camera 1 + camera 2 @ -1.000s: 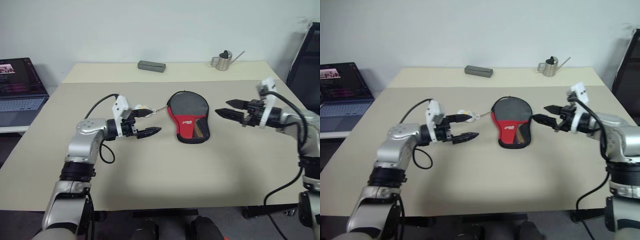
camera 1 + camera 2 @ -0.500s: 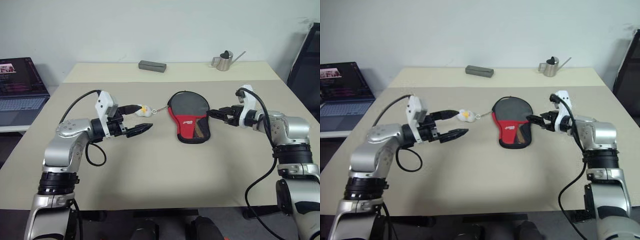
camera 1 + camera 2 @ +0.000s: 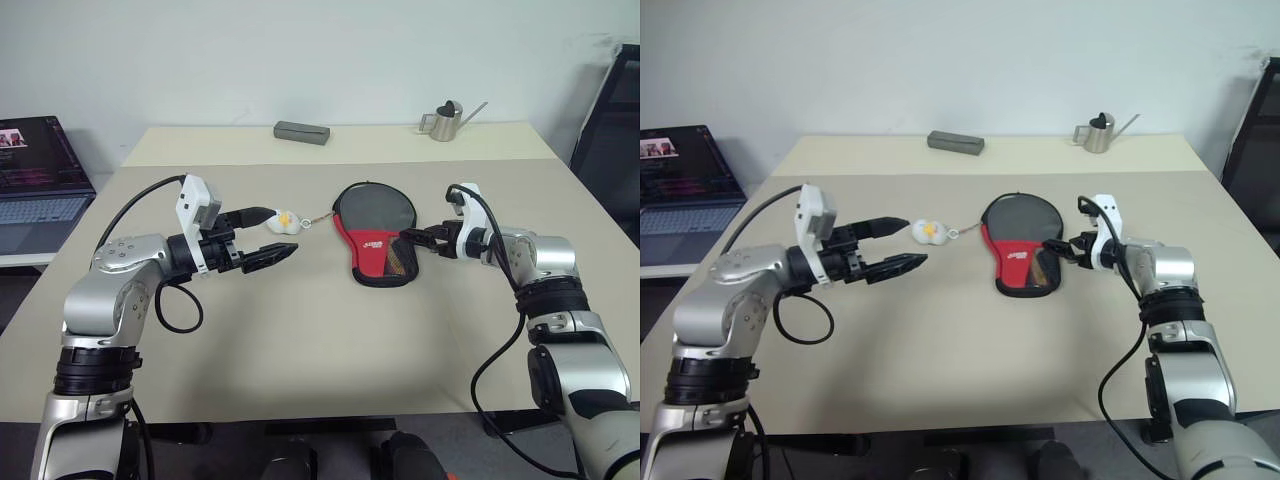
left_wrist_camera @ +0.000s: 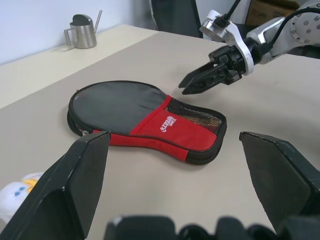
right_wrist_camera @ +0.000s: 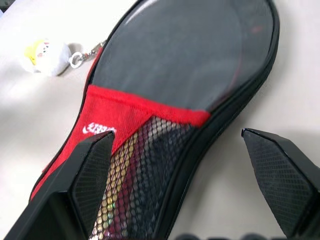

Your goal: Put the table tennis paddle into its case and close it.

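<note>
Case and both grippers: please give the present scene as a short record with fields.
case: flat on table, looks zipped
inside case: striped handle seen through mesh
charm: on table, chained to case
left gripper: open, beside charm, holding nothing
right gripper: open, at the case's edge, holding nothing
back of table: watering can, grey block

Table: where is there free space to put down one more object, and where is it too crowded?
The table is bare across its near half, in front of the case. The far strip between the grey block and the metal can is also free. It is crowded mid-table: left gripper, ball charm, case and right gripper stand in one row.
</note>
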